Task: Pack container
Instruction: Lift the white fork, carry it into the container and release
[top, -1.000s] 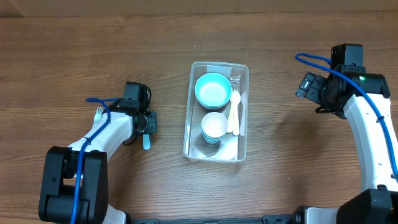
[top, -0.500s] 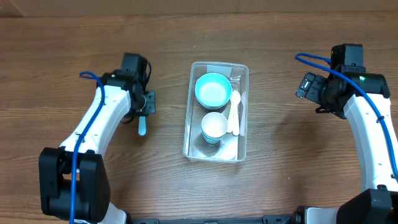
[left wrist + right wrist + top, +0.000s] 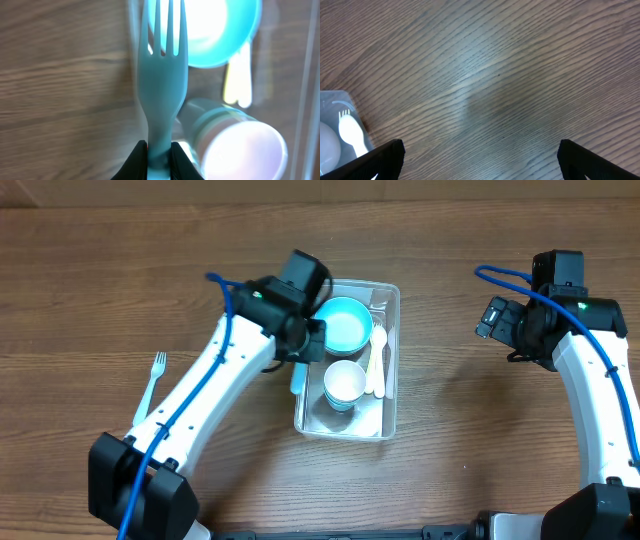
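The clear container (image 3: 357, 424) stands mid-table. It holds a teal bowl (image 3: 343, 323), a white cup (image 3: 345, 383) and two white utensils (image 3: 378, 360). My left gripper (image 3: 300, 358) hangs over the container's left rim, shut on a teal fork (image 3: 297, 381). In the left wrist view the teal fork (image 3: 161, 85) stands upright in the jaws (image 3: 160, 150), tines over the teal bowl (image 3: 215, 35), with the white cup (image 3: 245, 145) to its right. My right gripper (image 3: 497, 317) is open and empty, well right of the container; its jaws (image 3: 490, 160) show bare wood between them.
A light blue fork (image 3: 152, 385) lies on the wooden table at the left. The right wrist view catches the container's corner (image 3: 335, 100) with a white fork (image 3: 352, 132) in it.
My left arm has swung from the table's left side up and right to the container's left rim, carrying the teal fork. The right arm has not moved.
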### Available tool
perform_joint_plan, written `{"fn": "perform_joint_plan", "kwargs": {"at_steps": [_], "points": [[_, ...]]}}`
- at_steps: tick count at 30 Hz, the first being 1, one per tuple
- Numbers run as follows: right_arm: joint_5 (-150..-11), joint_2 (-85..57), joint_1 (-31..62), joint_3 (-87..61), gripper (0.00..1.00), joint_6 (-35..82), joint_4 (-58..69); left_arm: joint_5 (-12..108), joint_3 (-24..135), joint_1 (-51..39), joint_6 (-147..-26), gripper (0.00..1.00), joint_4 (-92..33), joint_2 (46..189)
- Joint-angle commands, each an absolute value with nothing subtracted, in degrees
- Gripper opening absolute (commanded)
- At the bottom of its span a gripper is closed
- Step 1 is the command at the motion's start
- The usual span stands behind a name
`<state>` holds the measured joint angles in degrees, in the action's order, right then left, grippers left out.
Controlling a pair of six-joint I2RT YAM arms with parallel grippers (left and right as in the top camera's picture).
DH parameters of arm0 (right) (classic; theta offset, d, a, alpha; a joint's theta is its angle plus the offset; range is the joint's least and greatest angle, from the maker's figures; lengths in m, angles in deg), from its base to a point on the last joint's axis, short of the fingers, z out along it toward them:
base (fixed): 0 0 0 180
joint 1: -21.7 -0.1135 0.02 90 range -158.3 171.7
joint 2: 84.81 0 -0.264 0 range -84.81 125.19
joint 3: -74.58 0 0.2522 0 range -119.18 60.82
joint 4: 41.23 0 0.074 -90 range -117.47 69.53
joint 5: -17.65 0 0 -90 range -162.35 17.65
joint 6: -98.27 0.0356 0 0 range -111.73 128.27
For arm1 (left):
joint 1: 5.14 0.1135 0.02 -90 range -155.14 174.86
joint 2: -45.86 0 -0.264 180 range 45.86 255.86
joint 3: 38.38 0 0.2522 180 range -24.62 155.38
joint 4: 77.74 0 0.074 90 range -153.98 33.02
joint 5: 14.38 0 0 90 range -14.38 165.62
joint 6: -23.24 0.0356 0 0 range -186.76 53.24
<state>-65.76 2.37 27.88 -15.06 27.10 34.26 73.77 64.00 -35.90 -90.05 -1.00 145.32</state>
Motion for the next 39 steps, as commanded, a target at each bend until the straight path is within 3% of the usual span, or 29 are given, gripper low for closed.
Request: {"fn": "perform_joint_plan", "kwargs": {"at_steps": [1, 27, 29, 32, 39], "points": [[-65.32, 1.01, 27.88, -16.31, 1.00, 26.94, 34.15, 73.12, 65.42, -39.16, -93.65, 0.14, -0.80, 145.39], [-65.32, 1.01, 27.88, -16.31, 1.00, 26.94, 34.15, 74.12, 62.75, -41.41, -96.19, 0.15, 4.35, 145.41], [-65.32, 1.01, 27.88, -16.31, 1.00, 26.94, 34.15, 74.12, 62.36, -41.59, -96.19, 0.19, 4.38, 145.41], [-65.32, 1.01, 27.88, -16.31, 1.00, 26.94, 34.15, 74.03, 62.36, -41.57, -96.21, 0.35, 4.46, 145.41], [-65.32, 1.01, 27.88, -16.31, 1.00, 26.94, 34.15, 74.12, 62.40, -41.54, -96.60, 0.41, 5.01, 145.36]]}}
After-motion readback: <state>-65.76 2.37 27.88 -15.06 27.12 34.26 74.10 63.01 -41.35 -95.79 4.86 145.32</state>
